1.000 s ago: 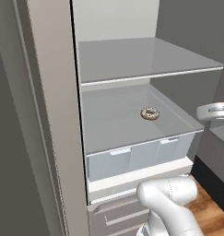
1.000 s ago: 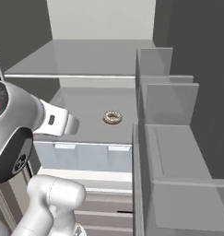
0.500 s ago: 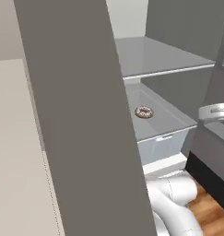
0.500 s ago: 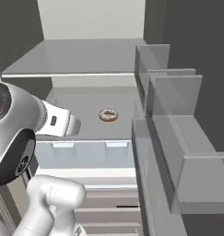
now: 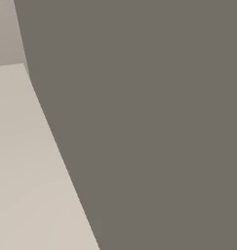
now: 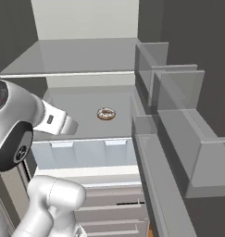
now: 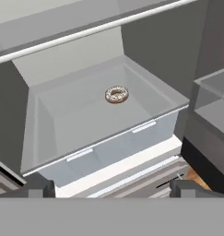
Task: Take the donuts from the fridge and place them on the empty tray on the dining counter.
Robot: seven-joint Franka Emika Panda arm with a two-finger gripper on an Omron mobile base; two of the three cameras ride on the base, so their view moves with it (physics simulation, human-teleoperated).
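Note:
One brown donut with pale speckled icing lies on the clear shelf just above the pale drawer of the open fridge, under a grey shelf. In the right base view the donut sits mid-shelf, beyond my white arm. My gripper hangs open in front of the drawer, short of the donut and a little above it, with nothing between its fingertips. The empty tray and the dining counter are out of view.
The open fridge door with its grey bins stands close on the right. Grey drawer fronts lie below the pale drawer. A flat grey panel stands right before the left base camera, beside a beige surface.
Both base views have shifted, so the base has moved; the grey panel has slid across the left base view. The donut stays in place and the gripper remains open.

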